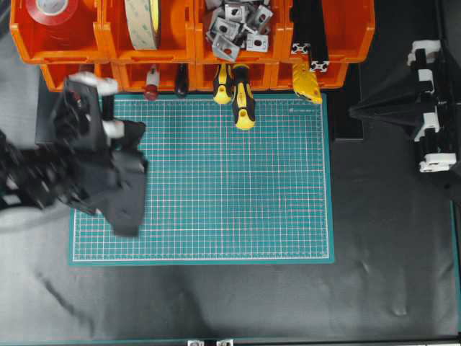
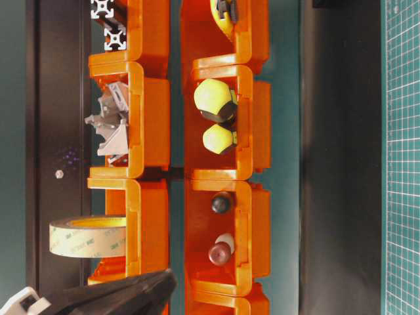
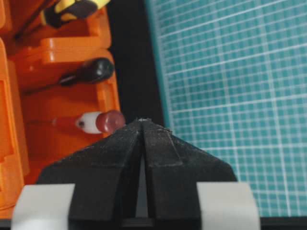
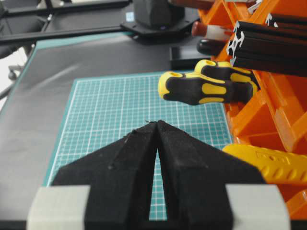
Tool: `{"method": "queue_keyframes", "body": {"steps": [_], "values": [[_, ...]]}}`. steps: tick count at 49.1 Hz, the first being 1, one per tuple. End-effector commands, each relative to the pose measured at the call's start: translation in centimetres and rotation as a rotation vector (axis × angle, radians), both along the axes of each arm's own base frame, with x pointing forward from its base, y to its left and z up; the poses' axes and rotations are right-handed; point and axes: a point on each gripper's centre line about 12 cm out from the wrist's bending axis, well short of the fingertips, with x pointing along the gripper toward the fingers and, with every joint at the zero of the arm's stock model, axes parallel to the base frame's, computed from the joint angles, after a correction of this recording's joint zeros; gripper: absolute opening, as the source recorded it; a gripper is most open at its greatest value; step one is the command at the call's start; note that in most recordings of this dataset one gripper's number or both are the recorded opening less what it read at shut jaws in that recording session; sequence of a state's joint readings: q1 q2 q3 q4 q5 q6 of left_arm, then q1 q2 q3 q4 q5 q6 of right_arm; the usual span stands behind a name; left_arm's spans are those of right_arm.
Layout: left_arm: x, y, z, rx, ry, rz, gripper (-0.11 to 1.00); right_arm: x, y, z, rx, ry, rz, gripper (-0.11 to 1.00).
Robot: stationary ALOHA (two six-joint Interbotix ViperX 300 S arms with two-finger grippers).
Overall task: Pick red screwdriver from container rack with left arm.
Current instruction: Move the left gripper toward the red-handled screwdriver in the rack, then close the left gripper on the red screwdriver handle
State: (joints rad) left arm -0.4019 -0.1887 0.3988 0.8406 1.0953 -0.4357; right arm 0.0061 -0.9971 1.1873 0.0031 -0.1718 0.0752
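Covering the table: teal gridded cutting mat (image 1: 216,180) on dark, wrinkled cloth.
Container rack (image 1: 79,43): glossy orange bins along the mat's twelve o'clock edge.
Red screwdriver (image 3: 103,121): rounded red end, white band, lying in a lower bin.
Left gripper (image 3: 142,125): fingers pressed together, empty, tips still short of the red end.
Right gripper (image 4: 157,125): fingers together, empty, at three o'clock.

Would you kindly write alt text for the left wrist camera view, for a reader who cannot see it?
The shut left end effector points at the rounded end of the red screwdriver, which lies in an orange container rack bin beside a dark-handled tool. A green cutting mat fills the right side.
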Motion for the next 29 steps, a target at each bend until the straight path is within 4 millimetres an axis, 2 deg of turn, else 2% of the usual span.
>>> {"method": "queue_keyframes", "body": {"steps": [1,9,20,29], "values": [[0.6,-1.0,0.8,0.097,-0.061,0.04,0.0,0.1,0.0,1.3,-0.001,-0.028,0.002,0.01],[1.2,-1.2,-1.0,0.19,-0.012,0.198,0.0,-0.5,0.1,1.4,-0.004,-0.017,0.004,0.01],[1.8,-1.0,-2.3,0.215,0.024,0.218,0.0,-1.3,0.1,1.3,-0.006,0.005,0.008,0.01],[1.7,-0.6,-2.3,0.211,0.023,0.22,0.0,-1.8,0.2,0.9,-0.009,0.023,0.014,0.01]]}}
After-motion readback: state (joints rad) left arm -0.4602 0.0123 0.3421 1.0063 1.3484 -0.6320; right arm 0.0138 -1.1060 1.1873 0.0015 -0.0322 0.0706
